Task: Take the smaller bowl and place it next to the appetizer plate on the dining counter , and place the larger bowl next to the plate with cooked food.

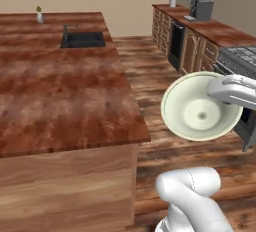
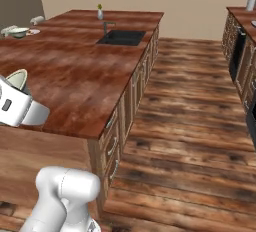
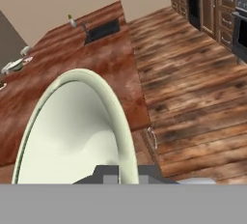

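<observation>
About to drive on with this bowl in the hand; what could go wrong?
1. The big bowl hangs tilted over the floor, pinched at its rim; a jolt might slip it out.
2. It is carried well above the counter top, but lowering it too soon could clip the edge.

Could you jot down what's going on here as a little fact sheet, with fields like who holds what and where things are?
Held item: larger bowl, tipped on edge, cream inside facing the left base camera
Holder: gripper, closed on the bowl's rim
Bowl position: in the air over the wood floor, beside the dining counter
Counter fixtures: black sink, small vase
Far end of the counter: white dishes, too small to identify
</observation>
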Tool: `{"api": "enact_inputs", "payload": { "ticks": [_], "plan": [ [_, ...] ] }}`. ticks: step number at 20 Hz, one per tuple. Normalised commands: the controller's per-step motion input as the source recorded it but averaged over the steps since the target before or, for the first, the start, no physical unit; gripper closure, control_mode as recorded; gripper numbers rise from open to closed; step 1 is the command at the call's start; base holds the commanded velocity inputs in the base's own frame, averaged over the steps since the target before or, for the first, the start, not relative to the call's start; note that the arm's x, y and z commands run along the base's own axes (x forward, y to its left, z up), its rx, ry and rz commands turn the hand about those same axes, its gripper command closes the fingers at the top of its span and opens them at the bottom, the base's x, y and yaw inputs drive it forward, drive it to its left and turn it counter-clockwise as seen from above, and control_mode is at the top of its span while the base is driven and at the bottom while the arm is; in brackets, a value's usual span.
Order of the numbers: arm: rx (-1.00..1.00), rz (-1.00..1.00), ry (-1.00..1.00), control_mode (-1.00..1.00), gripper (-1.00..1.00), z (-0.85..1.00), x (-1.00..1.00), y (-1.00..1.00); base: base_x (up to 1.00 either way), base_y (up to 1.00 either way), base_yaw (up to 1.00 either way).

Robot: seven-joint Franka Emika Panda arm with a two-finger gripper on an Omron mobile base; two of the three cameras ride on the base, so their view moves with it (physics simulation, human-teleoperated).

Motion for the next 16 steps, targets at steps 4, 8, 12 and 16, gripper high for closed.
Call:
{"api": "enact_inputs", "payload": {
  "ticks": [4, 8, 12, 16],
  "plan": [
    [0.0, 0.0, 0.0, 1.0, 1.0, 0.0, 0.0, 0.0, 0.12, 1.0, 0.13],
    [0.0, 0.0, 0.0, 1.0, 1.0, 0.0, 0.0, 0.0, 0.07, 1.0, 0.13],
    [0.0, 0.0, 0.0, 1.0, 1.0, 0.0, 0.0, 0.0, 0.11, 1.0, 0.11],
    [0.0, 0.0, 0.0, 1.0, 1.0, 0.0, 0.0, 0.0, 0.29, 1.0, 0.12]
  ]
}}
